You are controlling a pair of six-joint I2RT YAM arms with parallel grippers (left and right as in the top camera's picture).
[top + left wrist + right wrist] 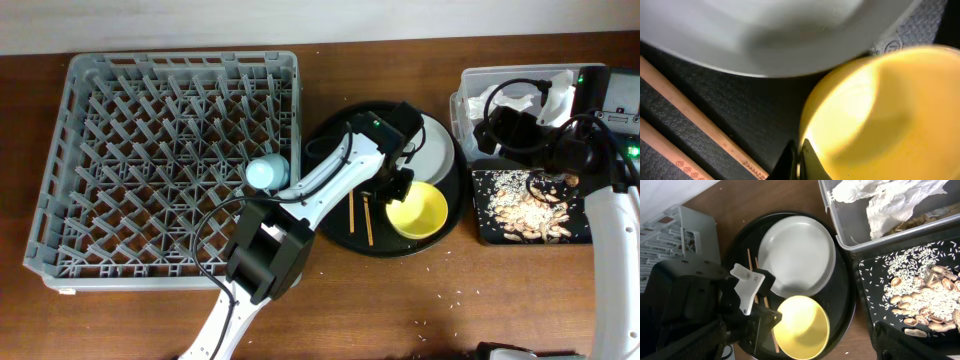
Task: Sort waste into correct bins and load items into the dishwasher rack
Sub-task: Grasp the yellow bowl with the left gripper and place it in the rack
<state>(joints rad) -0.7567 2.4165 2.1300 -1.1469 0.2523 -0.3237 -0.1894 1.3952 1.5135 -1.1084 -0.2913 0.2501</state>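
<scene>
My left gripper (397, 186) is shut on the rim of the yellow bowl (420, 211), which sits on the round black tray (340, 225). In the left wrist view the fingers (799, 159) pinch the bowl's rim (880, 115). The white plate (437, 148) lies just behind the bowl. Two chopsticks (360, 215) lie left of the bowl. The light blue cup (267, 172) stands in the grey rack (150, 150). My right gripper (505, 128) is open and empty, above the clear tub (470, 85) of tissues (890, 200). The black tray (484, 232) holds food scraps (530, 205). The pink cup is out of view.
A few rice crumbs (440, 312) lie on the wooden table in front of the round tray. The rack fills the left side. The tub and the black tray stand close together at the right edge.
</scene>
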